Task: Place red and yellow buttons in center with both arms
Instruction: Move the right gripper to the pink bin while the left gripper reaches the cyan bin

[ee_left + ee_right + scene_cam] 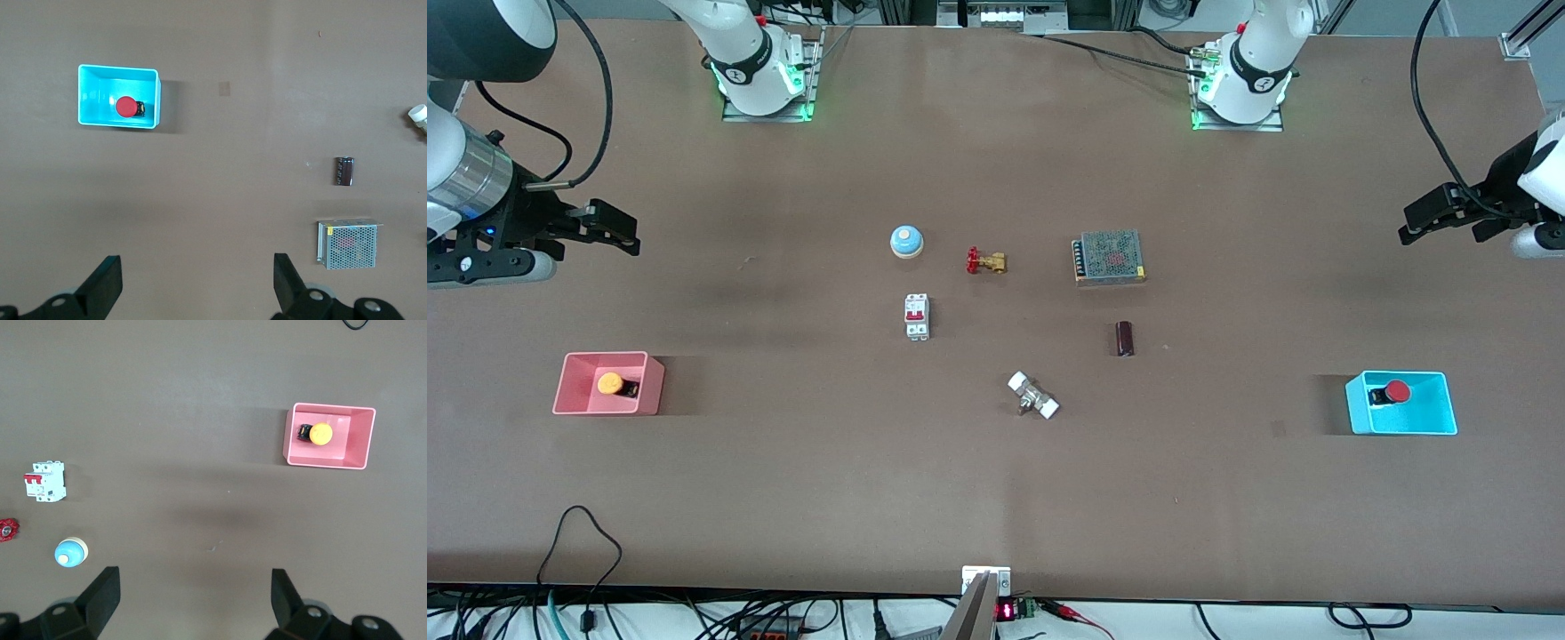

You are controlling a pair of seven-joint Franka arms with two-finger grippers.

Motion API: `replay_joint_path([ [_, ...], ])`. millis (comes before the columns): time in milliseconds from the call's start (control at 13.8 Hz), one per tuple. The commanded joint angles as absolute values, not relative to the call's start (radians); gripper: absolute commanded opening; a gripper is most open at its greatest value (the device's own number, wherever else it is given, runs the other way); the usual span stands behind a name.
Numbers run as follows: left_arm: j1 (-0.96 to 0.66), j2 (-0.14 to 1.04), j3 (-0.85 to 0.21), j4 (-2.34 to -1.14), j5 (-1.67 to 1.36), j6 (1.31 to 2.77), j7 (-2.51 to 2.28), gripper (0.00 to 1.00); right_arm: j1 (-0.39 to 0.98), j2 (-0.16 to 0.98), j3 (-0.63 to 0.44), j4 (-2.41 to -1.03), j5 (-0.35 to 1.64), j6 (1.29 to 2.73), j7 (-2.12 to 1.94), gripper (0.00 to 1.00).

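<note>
The yellow button point(611, 384) lies in the pink bin point(578, 407) at the right arm's end of the table; it also shows in the right wrist view point(319, 433). The red button point(1394, 391) lies in the cyan bin point(1432, 425) at the left arm's end; it also shows in the left wrist view point(127, 107). My right gripper point(624, 233) is open and empty, high over bare table, farther from the front camera than the pink bin. My left gripper point(1414, 227) is open and empty, high over bare table by the cyan bin's end.
Around the table's middle lie a pale blue dome bell point(906, 241), a brass valve with a red handle point(985, 261), a white circuit breaker point(917, 316), a mesh power supply point(1109, 257), a dark cylinder point(1125, 339) and a white-ended fitting point(1033, 396).
</note>
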State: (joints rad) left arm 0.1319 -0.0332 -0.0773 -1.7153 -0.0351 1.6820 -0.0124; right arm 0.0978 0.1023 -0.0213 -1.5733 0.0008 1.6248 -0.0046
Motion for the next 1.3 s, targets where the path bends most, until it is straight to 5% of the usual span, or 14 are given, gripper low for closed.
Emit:
replay_joint_path([
  [0,0.141,-0.051,-0.086,-1.720,-0.032,1.661,-0.003,1.00,0.097,0.037,-0.020,-1.644,-0.014,1.637,0.009,1.00],
  [435,0.141,0.053,-0.078,-1.710,-0.034,1.693,0.006,1.00,0.094,0.046,-0.020,-1.648,-0.015,1.641,0.005,1.00],
  [797,0.146,0.303,-0.069,-1.579,-0.032,1.761,0.008,1.00,0.051,0.164,-0.020,-1.643,-0.077,1.664,-0.015,1.00],
  [1232,0.248,0.561,-0.055,-1.519,0.005,2.056,0.063,1.00,-0.101,0.349,-0.020,-1.644,-0.106,2.031,-0.273,1.00],
])
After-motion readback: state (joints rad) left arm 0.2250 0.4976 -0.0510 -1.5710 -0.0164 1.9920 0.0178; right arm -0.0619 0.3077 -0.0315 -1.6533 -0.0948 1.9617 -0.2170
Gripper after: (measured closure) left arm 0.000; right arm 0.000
